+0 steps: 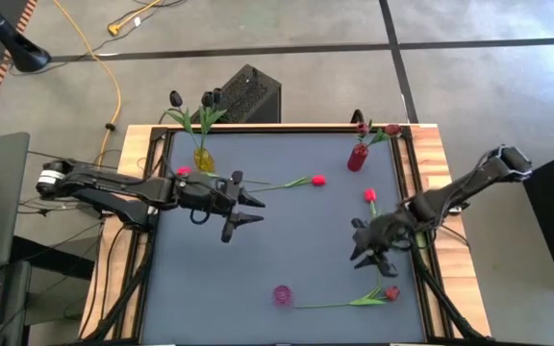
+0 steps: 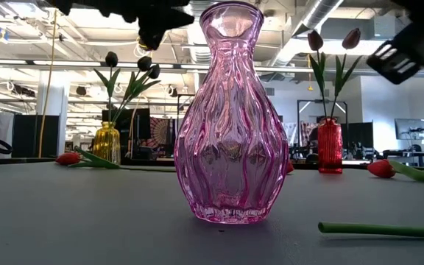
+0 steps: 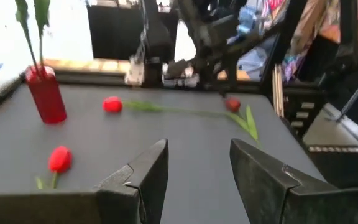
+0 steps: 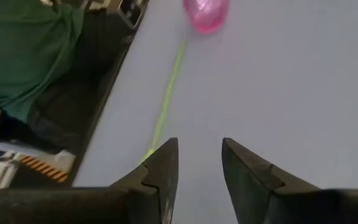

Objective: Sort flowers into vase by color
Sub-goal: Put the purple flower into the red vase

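A: Beside the pink vase (image 1: 283, 294) lies a red tulip (image 1: 390, 293) on the tabletop (image 1: 287, 221); why is the right tool (image 1: 373, 258) just above it?

B: Lining up, I judge; fingers apart, empty. Left tool (image 1: 248, 207) too

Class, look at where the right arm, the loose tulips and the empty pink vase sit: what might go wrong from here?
1. The right tool hovers open above the tulip lying near the table edge; a clumsy grab might push it off.
2. That tulip's thin stem lies flat, so the fingers may miss it.
3. The pink vase stands empty and narrow-based; a bump could tip it.
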Action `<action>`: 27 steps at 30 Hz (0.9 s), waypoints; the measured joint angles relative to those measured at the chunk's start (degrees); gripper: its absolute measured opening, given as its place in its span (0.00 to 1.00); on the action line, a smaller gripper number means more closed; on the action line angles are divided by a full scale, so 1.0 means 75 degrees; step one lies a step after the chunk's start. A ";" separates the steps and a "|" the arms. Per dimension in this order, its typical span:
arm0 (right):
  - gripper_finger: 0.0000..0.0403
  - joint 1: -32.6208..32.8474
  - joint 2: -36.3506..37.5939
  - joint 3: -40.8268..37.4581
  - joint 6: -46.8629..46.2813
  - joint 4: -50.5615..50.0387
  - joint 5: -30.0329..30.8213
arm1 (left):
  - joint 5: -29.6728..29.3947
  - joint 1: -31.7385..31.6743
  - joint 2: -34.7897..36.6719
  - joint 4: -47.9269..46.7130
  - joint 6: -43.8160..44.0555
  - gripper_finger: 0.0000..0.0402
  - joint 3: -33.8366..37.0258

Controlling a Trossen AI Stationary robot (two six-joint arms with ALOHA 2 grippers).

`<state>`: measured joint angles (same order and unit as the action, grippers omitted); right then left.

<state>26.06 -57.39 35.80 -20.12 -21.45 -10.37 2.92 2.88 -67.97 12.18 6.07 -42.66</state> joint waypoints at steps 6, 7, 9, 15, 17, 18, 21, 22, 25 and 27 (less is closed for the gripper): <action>0.36 0.0895 -0.1238 0.0576 -0.1059 -0.0090 0.0000 | 0.0217 0.0215 -0.0539 0.0683 -0.0270 0.40 -0.0005; 0.36 0.1018 -0.1460 0.0690 -0.1212 -0.0134 0.0003 | 0.0294 0.0237 -0.0589 0.0725 -0.0349 0.40 -0.0005; 0.36 0.1217 -0.1882 0.0926 -0.1521 -0.0082 0.0000 | 0.0404 0.0273 -0.0603 0.0682 -0.0461 0.40 -0.0002; 0.36 0.1556 -0.3178 0.1549 -0.2378 -0.0100 0.0041 | 0.0384 0.0267 -0.0609 0.0749 -0.0556 0.40 0.0001; 0.36 0.1645 -0.3661 0.1733 -0.2404 -0.0116 0.0055 | 0.0387 0.0270 -0.0597 0.0751 -0.0601 0.40 0.0001; 0.36 0.1685 -0.3897 0.1837 -0.2404 -0.0117 0.0055 | 0.0387 0.0270 -0.0600 0.0732 -0.0604 0.40 0.0001; 0.36 0.1782 -0.4522 0.2151 -0.2410 -0.0107 0.0055 | 0.0390 0.0270 -0.0603 0.0715 -0.0606 0.40 0.0001; 0.36 0.1806 -0.4717 0.2260 -0.2413 -0.0118 0.0055 | 0.0389 0.0270 -0.0603 0.0715 -0.0608 0.40 0.0001; 0.36 0.1828 -0.5183 0.2564 -0.2413 -0.0149 0.0064 | 0.0495 0.0267 -0.0603 0.0707 -0.0609 0.40 0.0001; 0.36 0.1825 -0.5460 0.2776 -0.2497 -0.0275 0.0160 | 0.0610 0.0270 -0.0603 0.0709 -0.0641 0.40 0.0001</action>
<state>39.75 -98.34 56.63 -38.85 -23.51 -9.17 7.50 4.91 -72.49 17.50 1.26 -42.65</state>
